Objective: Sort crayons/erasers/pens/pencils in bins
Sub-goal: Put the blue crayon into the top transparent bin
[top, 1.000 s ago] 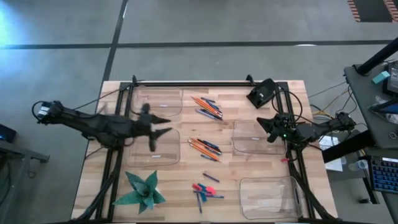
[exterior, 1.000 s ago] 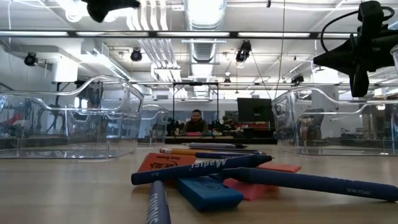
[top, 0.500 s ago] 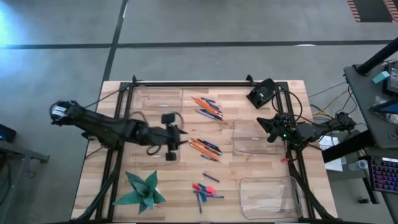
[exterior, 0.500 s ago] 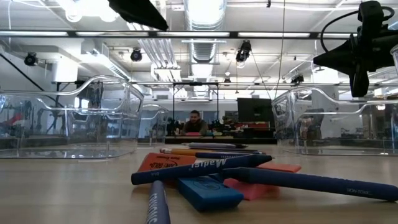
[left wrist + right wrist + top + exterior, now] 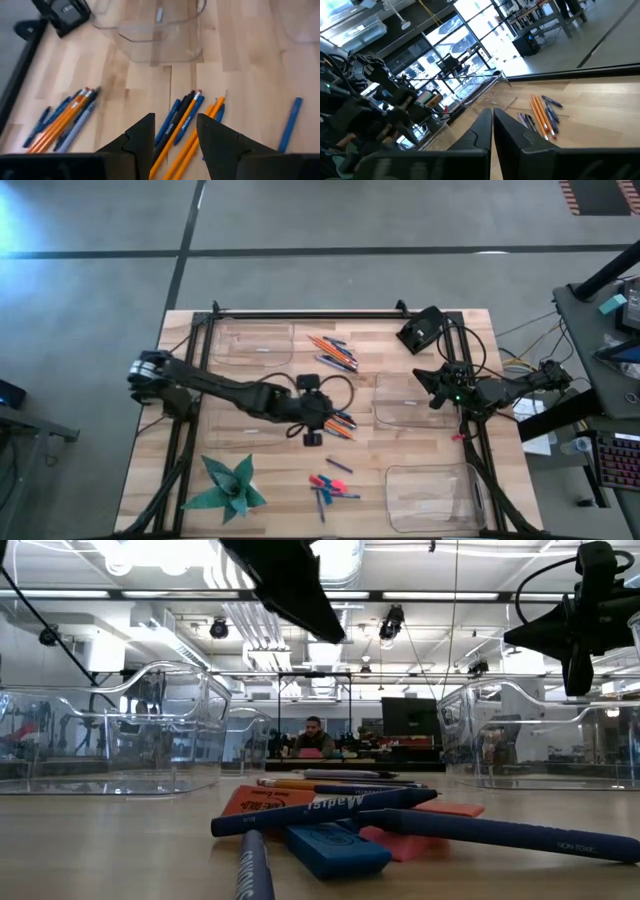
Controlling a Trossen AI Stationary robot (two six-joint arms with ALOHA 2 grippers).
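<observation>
The left gripper (image 5: 322,420) hung over the middle cluster of pencils (image 5: 326,415) at the table's (image 5: 400,500) centre, its fingers (image 5: 142,137) apart above the orange sticks without touching them. A second bundle of pencils (image 5: 334,352) lay farther back, beside the rear-left bin (image 5: 252,343). The erasers (image 5: 335,845) sat near the front edge among blue pens (image 5: 322,810). The right gripper (image 5: 428,384) waited over the right-hand bin (image 5: 412,402), its fingers (image 5: 480,132) pressed together, holding nothing.
</observation>
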